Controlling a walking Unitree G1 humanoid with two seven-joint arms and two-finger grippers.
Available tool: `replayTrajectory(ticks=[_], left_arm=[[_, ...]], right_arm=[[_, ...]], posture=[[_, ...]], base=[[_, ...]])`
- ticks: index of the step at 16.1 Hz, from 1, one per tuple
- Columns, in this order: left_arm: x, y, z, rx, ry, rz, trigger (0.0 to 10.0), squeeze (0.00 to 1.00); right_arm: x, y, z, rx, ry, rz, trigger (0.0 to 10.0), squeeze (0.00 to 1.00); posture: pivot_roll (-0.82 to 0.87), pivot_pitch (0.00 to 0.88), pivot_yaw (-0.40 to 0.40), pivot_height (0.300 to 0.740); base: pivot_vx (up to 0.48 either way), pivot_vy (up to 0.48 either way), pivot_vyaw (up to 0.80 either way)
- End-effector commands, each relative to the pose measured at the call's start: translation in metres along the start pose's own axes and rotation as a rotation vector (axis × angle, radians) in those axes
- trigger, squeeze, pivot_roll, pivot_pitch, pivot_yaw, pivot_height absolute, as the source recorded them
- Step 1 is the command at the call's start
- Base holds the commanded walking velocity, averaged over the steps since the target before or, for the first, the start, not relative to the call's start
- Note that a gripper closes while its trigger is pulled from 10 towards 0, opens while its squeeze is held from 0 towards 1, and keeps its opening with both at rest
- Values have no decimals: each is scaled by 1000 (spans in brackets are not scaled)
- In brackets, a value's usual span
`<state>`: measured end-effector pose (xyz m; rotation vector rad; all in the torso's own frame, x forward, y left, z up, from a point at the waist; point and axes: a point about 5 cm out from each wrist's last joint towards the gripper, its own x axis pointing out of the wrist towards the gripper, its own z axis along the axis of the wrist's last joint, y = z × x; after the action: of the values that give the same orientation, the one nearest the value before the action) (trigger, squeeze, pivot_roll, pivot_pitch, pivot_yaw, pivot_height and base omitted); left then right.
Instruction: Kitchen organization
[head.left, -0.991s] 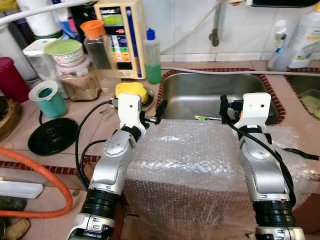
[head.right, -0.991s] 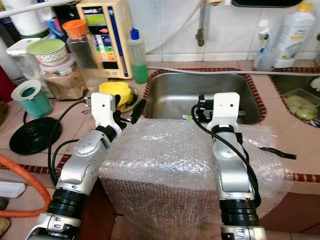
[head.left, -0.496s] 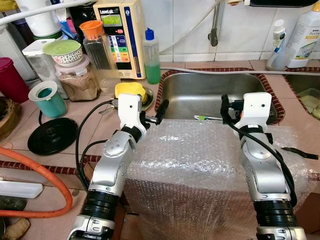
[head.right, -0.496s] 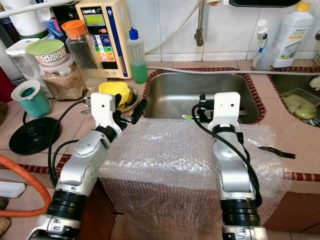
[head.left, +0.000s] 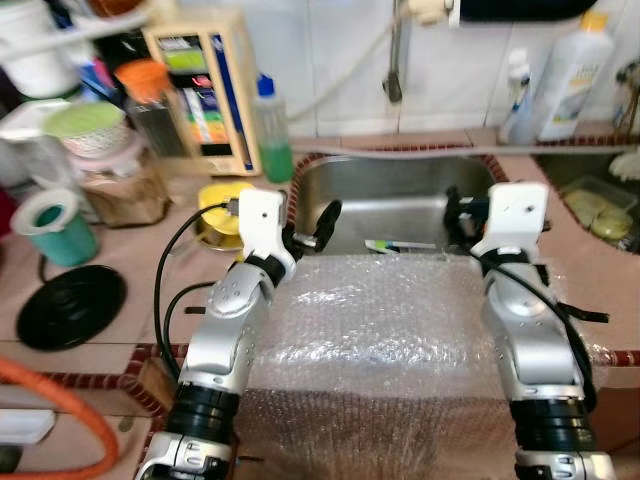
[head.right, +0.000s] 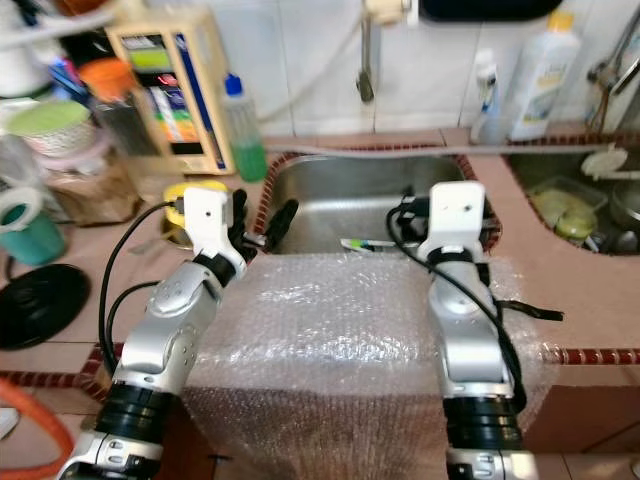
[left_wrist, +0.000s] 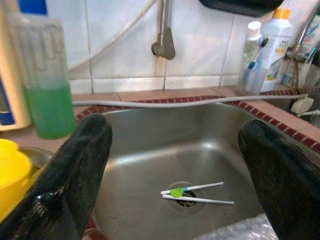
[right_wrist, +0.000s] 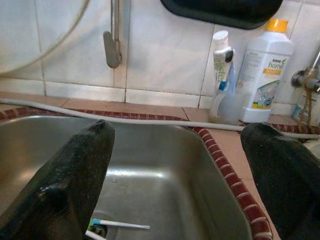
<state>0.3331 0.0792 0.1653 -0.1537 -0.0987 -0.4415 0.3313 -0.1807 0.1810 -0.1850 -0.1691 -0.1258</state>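
Your left gripper (left_wrist: 175, 165) and right gripper (right_wrist: 175, 170) both hover over the near edge of the steel sink (head.left: 400, 185), each with fingers spread wide and holding nothing. Two white sticks (left_wrist: 195, 194) lie on the drain at the sink's bottom. Bubble wrap (head.left: 380, 320) drapes over the counter's front edge beneath your arms.

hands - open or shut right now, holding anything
Left hand: open, holding nothing, above the sink.
Right hand: open, holding nothing, above the sink.
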Motion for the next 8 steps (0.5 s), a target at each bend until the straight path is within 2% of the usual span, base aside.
replayTrajectory(ticks=[1, 8], left_arm=[[0, 3, 4, 12, -13, 5, 10000, 0], [-1, 3, 3, 12, -13, 7, 10000, 0]], right_arm=[[2, 6, 11, 6, -38, 21, 10000, 0], [2, 6, 11, 0, -40, 22, 10000, 0]], posture=[[-74, 0, 107, 740], [-74, 0, 106, 740]], base=[[307, 0, 0], [287, 0, 0]])
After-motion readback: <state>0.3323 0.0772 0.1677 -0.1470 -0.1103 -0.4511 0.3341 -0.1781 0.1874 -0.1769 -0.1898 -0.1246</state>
